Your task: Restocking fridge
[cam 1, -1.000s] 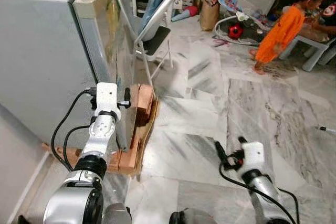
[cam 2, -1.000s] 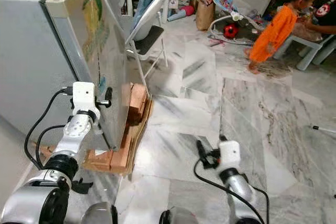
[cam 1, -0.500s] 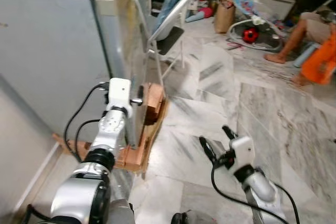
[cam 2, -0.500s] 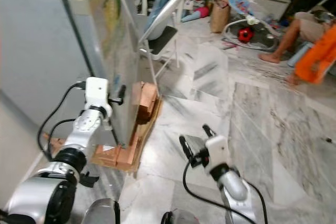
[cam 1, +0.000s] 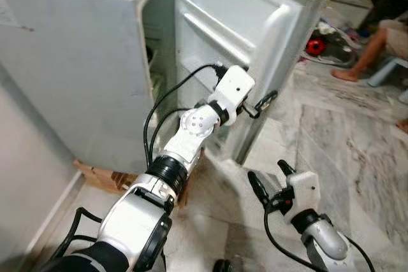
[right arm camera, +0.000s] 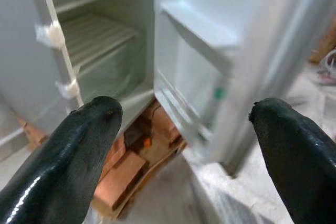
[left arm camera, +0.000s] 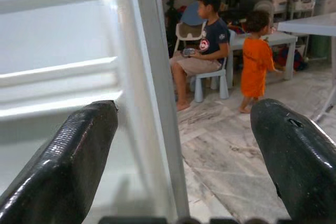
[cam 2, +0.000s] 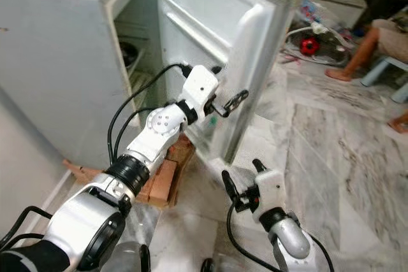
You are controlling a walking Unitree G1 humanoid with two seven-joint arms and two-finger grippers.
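Note:
The grey fridge (cam 1: 76,62) stands with its door (cam 1: 236,23) swung wide. My left gripper (cam 1: 258,103) is at the door's free edge (left arm camera: 157,93). Its fingers (left arm camera: 79,145) are spread open, with that edge between them and not clamped. My right gripper (cam 1: 269,179) hangs low over the marble floor in front of the door, open and holding nothing. In the right wrist view I see white wire shelves (right arm camera: 94,35) inside the fridge and a bare door shelf (right arm camera: 199,24). A dark item (cam 2: 127,52) sits on an upper shelf.
Bricks and boards (right arm camera: 136,166) prop the fridge off the floor. A wall (cam 1: 25,176) runs close on the left. Two children (left arm camera: 257,61) are by a small table beyond the door, and a seated person's legs (cam 1: 370,49) are at the far right. Clutter with a red object (cam 1: 314,46) lies behind.
The fridge door has gone from shut to wide open. My left gripper has swung right with the door's edge. The camera has shifted; my right gripper stays low and open.

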